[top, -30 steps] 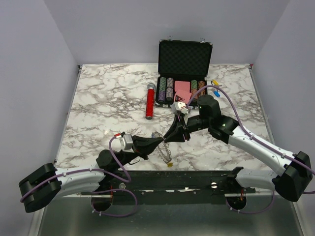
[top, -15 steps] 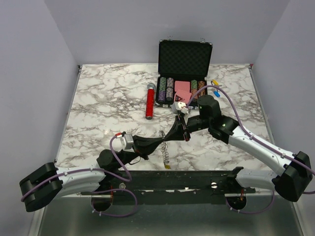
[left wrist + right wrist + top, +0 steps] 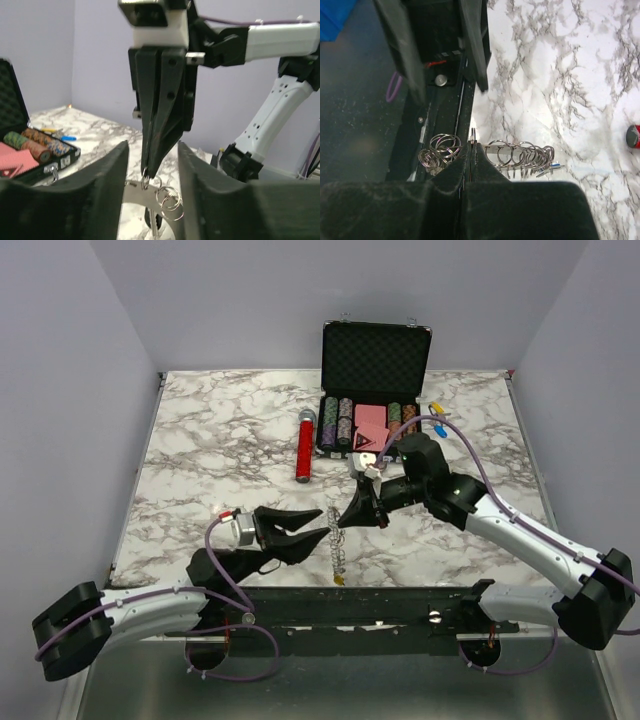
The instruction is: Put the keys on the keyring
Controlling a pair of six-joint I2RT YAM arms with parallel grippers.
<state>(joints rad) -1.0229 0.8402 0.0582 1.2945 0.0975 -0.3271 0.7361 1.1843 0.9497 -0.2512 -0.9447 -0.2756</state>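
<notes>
Nearest you, by the middle of the near edge, your left gripper (image 3: 322, 522) is wide open w/ nothing in it, its 2 fingers (image 3: 102, 195) either side of the right arm's tips. Just beyond, the right gripper (image 3: 343, 522) is fully closed, pinching the wire of the keyring (image 3: 338, 550), which hangs from it well above the worktop (image 3: 200, 440). You look to be mid-hold: ring presented, no loose key in either pincer. Next move prob. needs the left to grip the ring beside the pinch, or fetch a key, w/o knocking the bunch. Counts: 2 grippers, 1 keyring; the keys (image 3: 517, 155) and small rings on it overlap too much to count, and I find 0 loose keys. Further back, 1 red cylinder (image 3: 304, 448), then at the far edge 1 open black case (image 3: 376, 358) w/ approx. 4 rows of chips (image 3: 337, 420).
</notes>
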